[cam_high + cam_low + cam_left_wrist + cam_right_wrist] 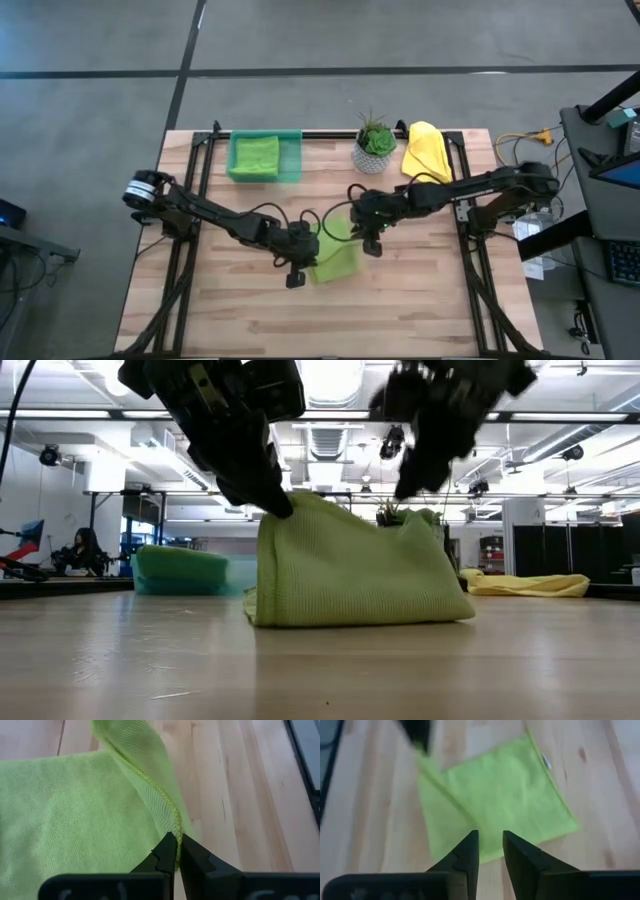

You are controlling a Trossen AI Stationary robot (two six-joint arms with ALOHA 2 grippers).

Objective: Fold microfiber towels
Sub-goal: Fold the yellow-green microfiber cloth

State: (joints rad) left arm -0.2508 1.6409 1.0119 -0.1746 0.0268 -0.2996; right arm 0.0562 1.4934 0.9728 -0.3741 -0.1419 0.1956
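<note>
A lime green towel [336,252] lies mid-table, one side raised like a tent in the low view [350,570]. My left gripper [296,272] is at its left side, shut on its edge [176,851]. My right gripper [372,240] hovers open just above the towel's right side [490,845], touching nothing; it also shows in the low view [406,484]. A second lime towel [255,155] lies in the green tray. A yellow towel [427,150] lies at the far right. No teal towel shows. My left gripper pinches the towel's stitched hem [175,831] between its two fingertips, a single layer as far as it shows. The fingers slant down from the table's left [262,485]. That edge is lifted and the cloth slopes down from it; the towel's lower part [350,610] rests on the table.
The see-through green tray [292,160] stands at the far left. A small potted plant [375,145] stands at the far middle, beside the yellow towel. Bare wood [400,310] lies toward the near edge. A person [85,550] sits far off in the room.
</note>
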